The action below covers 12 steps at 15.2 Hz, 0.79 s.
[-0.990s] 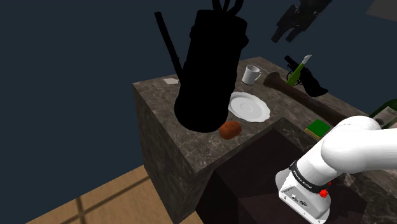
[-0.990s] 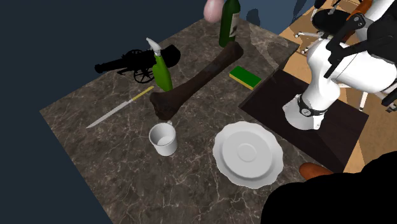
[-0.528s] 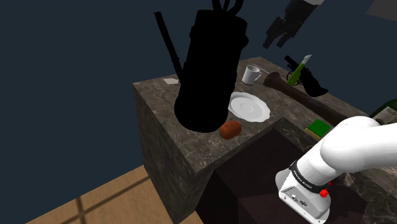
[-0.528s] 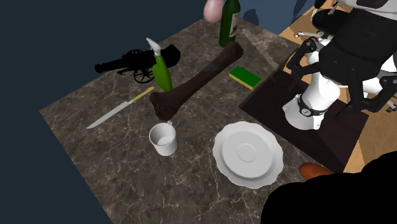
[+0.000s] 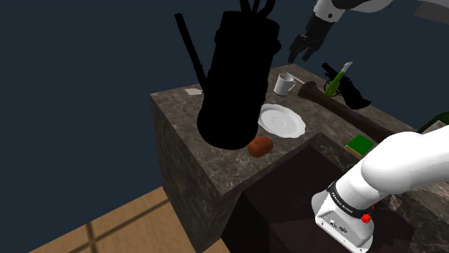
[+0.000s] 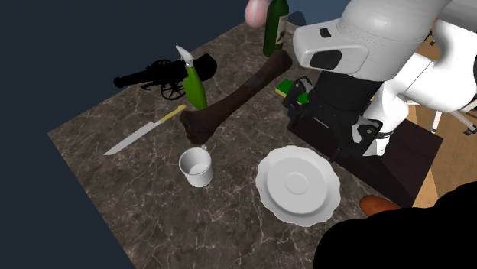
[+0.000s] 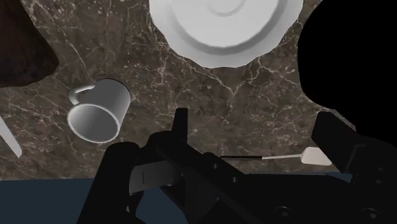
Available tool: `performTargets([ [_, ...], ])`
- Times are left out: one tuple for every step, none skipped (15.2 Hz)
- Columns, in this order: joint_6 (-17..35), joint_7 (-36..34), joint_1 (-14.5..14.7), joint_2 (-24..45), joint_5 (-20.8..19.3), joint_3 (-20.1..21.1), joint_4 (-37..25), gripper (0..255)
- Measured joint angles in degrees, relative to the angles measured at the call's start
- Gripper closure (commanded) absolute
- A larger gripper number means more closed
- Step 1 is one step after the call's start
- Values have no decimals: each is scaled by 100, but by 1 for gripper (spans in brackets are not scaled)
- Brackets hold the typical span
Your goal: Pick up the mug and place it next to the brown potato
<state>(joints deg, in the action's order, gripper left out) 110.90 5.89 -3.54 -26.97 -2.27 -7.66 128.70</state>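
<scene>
A white mug (image 5: 285, 84) stands upright on the dark marble counter (image 5: 216, 162), its handle turned toward the large bone (image 6: 237, 95). In the second exterior view the mug (image 6: 196, 166) sits to the left of the white plate (image 6: 298, 186). The brown potato (image 5: 260, 146) lies by the plate's near rim, close to the counter's edge. My black gripper (image 5: 301, 50) hangs open in the air above and slightly right of the mug. Seen from the wrist, the gripper (image 7: 257, 133) holds nothing, and the mug (image 7: 98, 112) lies off to one side of the fingers.
A tall black shape (image 5: 237, 79) rises from the counter beside the plate (image 5: 282, 119) and potato. A green bottle (image 6: 195, 84), a black cannon (image 6: 157, 76), a knife (image 6: 141, 131), a green sponge (image 6: 294, 92) and a dark bottle (image 6: 275, 27) crowd the far side.
The arm has swung over the counter. The gripper has come down and toward the shoulder view's left, closer to the mug. No object has moved.
</scene>
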Motion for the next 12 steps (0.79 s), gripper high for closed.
performTargets([
  [89, 60, -21, 145, -19, -55, -16, 0],
  [173, 121, -42, 301, -36, -110, -51, 0],
  [259, 188, -58, 515, -43, -169, -144, 0],
  [330, 260, -79, 705, -52, -230, -222, 0],
  [410, 318, -93, 915, -52, -280, -314, 0],
  [451, 362, -101, 1130, -46, -317, -447, 0],
  [516, 392, -110, 1308, -42, -345, -520, 0],
  [571, 437, -122, 1502, -34, -381, -622, 0],
  [645, 521, -153, 1677, -29, -440, -682, 0],
  [629, 602, -178, 1909, -4, -493, -889, 0],
  [676, 697, -209, 2157, 26, -550, -1054, 0],
  [753, 772, -242, 2327, 36, -595, -1106, 0],
])
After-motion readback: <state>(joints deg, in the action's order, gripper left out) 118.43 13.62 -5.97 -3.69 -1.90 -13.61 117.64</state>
